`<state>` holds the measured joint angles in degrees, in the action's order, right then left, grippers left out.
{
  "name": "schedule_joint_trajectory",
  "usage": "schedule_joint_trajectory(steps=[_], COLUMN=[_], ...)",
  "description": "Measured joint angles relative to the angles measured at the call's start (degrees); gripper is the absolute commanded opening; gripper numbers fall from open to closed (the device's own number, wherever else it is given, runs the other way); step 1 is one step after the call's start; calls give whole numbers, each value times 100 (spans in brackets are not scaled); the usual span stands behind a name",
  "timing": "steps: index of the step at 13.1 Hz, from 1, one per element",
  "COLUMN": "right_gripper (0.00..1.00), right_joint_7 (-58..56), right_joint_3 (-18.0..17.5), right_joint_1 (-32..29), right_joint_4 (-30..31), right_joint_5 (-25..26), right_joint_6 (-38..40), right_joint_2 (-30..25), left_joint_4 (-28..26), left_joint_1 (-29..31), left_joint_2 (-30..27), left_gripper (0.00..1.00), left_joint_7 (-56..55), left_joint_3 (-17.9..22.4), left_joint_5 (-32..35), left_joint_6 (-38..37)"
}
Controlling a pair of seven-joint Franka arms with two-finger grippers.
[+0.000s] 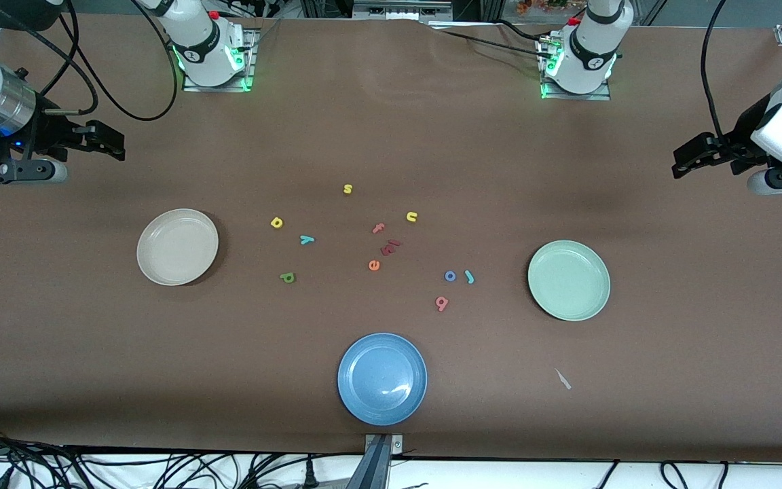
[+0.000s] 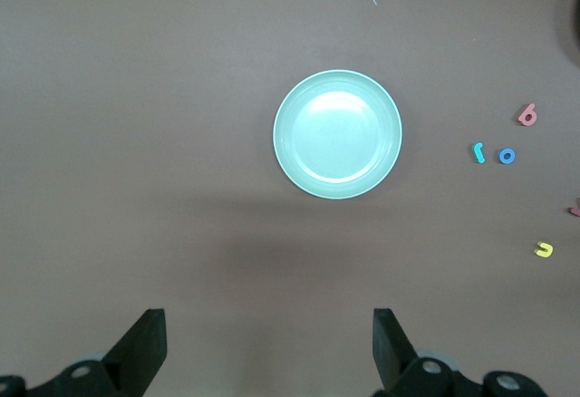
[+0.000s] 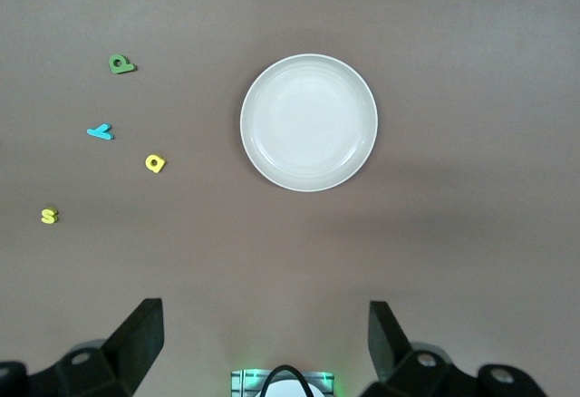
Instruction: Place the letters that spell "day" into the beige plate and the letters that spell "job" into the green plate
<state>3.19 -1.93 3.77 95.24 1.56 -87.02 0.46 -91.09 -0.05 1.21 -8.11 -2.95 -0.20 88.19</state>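
1. Front view: both arms hang out at the table's ends, waiting high over bare brown cloth. The right gripper [image 1: 102,139] sits above the end where the beige plate [image 1: 177,246] lies; the left gripper [image 1: 693,155] is above the end with the green plate [image 1: 569,280]. Each plate looks parked on its own arm's side, I'd judge so neither arm has to cross.
2. The letters lie loose between the plates. The yellow a [image 1: 277,222], teal y [image 1: 306,239] and green d [image 1: 288,277] cluster toward the beige plate; the blue o [image 1: 450,276] and teal j [image 1: 469,276] sit just beside each other, the salmon b [image 1: 441,303] a little nearer the camera, all toward the green plate.
3. The spare letters s [image 1: 347,189], u [image 1: 411,216], f [image 1: 379,228] and e [image 1: 374,265] hold the middle, and the blue plate [image 1: 382,378] sits nearest the camera. Both target plates are empty; nothing is sorted yet.
4. Left wrist view: here you see what the front view cannot settle, the fingers spread wide with nothing between them, looking down on the green plate, with j, o and b off to one side.
5. Right wrist view: same story, fingers wide apart and empty, over the beige plate, with a, y, d and the stray s well apart from it.
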Motion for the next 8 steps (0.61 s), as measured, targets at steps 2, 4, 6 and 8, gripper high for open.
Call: schedule_joint_trajectory(steps=[2,4,6,8], right_gripper=[100,100,100,100], right_joint_7=[0,0,1,2], right_joint_3=[0,0,-6,-11], right_joint_1=[0,1,7,9], right_joint_4=[0,0,0,0], right_joint_5=[0,0,0,-3], right_joint_6=[1,15,41,48], right_joint_2=[0,2,2,2], left_joint_4=[0,0,0,0], left_joint_1=[0,-1,-6,-61], left_joint_2=[0,0,0,33], left_gripper=[100,100,100,100], left_joint_7=[2,3,7,45], left_joint_3=[0,-4,-12,-31], left_joint_5=[0,0,0,0], left_joint_6=[0,0,1,3])
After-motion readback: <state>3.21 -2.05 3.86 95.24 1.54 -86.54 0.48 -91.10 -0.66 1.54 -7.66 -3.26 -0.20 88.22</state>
